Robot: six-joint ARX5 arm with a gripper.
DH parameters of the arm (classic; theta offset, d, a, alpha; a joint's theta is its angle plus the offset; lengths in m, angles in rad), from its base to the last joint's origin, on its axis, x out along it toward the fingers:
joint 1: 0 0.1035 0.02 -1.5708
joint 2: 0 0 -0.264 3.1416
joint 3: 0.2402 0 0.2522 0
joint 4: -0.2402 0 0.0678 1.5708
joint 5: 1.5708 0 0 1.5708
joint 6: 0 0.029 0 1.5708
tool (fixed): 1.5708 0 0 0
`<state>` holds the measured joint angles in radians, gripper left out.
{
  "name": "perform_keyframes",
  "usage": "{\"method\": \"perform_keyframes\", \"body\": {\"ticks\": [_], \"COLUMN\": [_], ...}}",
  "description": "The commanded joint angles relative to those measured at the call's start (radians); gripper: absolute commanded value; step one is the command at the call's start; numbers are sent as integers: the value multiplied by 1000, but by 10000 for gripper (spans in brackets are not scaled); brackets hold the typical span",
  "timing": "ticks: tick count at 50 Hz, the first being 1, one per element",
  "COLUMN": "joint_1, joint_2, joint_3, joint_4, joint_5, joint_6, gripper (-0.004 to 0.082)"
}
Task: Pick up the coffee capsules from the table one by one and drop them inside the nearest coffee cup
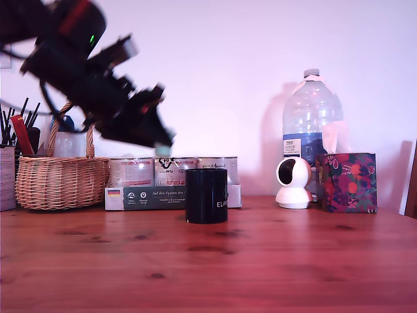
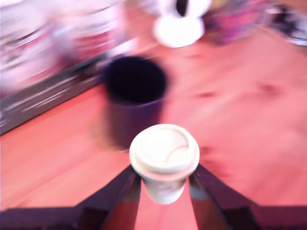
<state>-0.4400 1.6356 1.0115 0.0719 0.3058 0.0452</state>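
While the gripper (image 2: 164, 191) pinches 1 coffee capsule (image 2: 164, 160) by its tapered body under the rim, airborne just short of the coffee cup (image 1: 206, 195), it looks light and thin-walled; hold gently.

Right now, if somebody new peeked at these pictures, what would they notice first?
Probably the gripper up in the air, pinching a little pale coffee capsule between its dark fingers. Next comes the shiny black coffee cup, standing in the middle of the reddish wooden table, below the capsule and towards the exterior view's right.
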Motion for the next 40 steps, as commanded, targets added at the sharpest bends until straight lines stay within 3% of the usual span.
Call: {"method": "perform_keyframes", "body": {"ticks": [1,19,25,31,40], "joint_1": [-20,-80,-79,-79,-79], "joint_2": [-16,-32,-32,-32,-23], "joint_3": [-8,-8,-8,-7,23], "joint_4": [-9,-18,-19,-19,-23], "joint_5": [2,-2,-37,-114,-132], "joint_6": [8,8,8,8,16], "gripper": [161,161,161,161,161]}}
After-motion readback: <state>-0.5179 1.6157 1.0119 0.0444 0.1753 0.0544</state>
